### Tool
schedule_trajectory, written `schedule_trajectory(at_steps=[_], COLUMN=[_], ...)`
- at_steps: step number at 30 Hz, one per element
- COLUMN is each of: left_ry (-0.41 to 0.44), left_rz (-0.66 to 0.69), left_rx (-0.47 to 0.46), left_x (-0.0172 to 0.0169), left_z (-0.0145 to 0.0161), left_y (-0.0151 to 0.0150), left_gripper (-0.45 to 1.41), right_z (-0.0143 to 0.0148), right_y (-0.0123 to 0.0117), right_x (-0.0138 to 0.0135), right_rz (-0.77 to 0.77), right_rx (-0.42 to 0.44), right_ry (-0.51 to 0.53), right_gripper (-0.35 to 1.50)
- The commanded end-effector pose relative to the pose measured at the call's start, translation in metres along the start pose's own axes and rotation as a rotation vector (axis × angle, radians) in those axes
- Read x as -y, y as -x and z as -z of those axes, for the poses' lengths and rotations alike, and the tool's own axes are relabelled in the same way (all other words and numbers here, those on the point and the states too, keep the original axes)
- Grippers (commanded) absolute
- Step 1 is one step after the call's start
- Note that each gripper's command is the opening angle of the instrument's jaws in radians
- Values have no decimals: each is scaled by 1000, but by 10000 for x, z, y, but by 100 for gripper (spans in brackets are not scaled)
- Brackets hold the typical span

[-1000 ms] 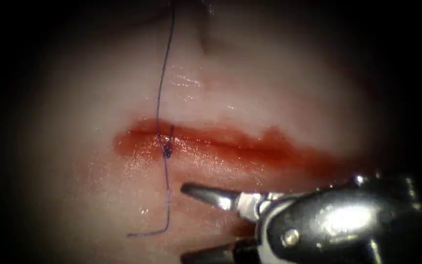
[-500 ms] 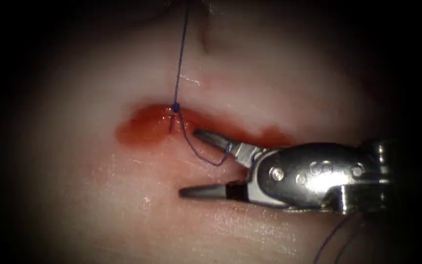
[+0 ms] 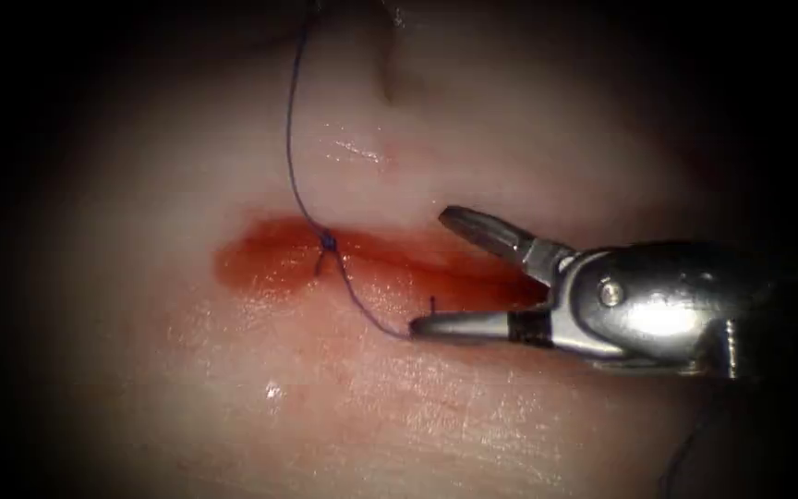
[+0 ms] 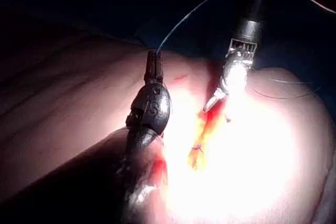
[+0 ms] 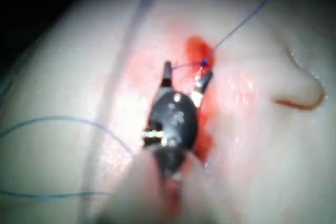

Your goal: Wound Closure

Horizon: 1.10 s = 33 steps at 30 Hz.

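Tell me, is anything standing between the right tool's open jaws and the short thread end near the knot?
Yes, the thread does. The right tool has its jaws open over the cut, holding nothing. The thread runs from the knot to its lower jaw's tip. The left tool holds thread.

My right tool (image 3: 431, 277) sits with its jaws spread at the cut's (image 3: 390, 268) 3 o'clock end, one jaw above the cut, the other below it. The thread (image 3: 362, 310) runs from the knot (image 3: 328, 240) to the lower jaw's tip, touching it, so that lane toward 9 o'clock is barred. A second strand (image 3: 293, 139) climbs from the knot toward 12 o'clock and fences that side. The tissue (image 3: 325, 416) from 5 to 8 o'clock lies bare. My left tool (image 4: 153, 72) grips thread well off the cut.
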Motion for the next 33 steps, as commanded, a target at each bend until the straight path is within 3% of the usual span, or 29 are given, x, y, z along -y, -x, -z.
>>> schedule_trajectory(at_steps=[1,5,9,13,17,25,33], left_ry=[3,7,7,8,9,4,1], left_rz=[0,1,4,2,3,8,13], left_rx=[-1,-2,-2,-2,-3,1,2], left_x=[-9,-27,-34,-36,-37,-40,-46], left_z=[-3,0,0,1,2,2,-3], left_y=[5,1,-1,0,-1,-10,-19], left_gripper=[-45,-45,-45,-45,-45,-45,-45], right_z=[1,-1,-27,-64,-94,-102,-136], right_y=[9,11,12,14,15,1,7], right_x=[-8,-29,-35,-32,-23,-11,-2], right_rz=[-6,-44,-73,-101,-125,-138,-138], right_rx=[-6,-35,-37,-45,-51,-73,-74], right_ry=[6,44,55,18,-21,-51,-67], right_gripper=[121,118,121,118,126,130,136])
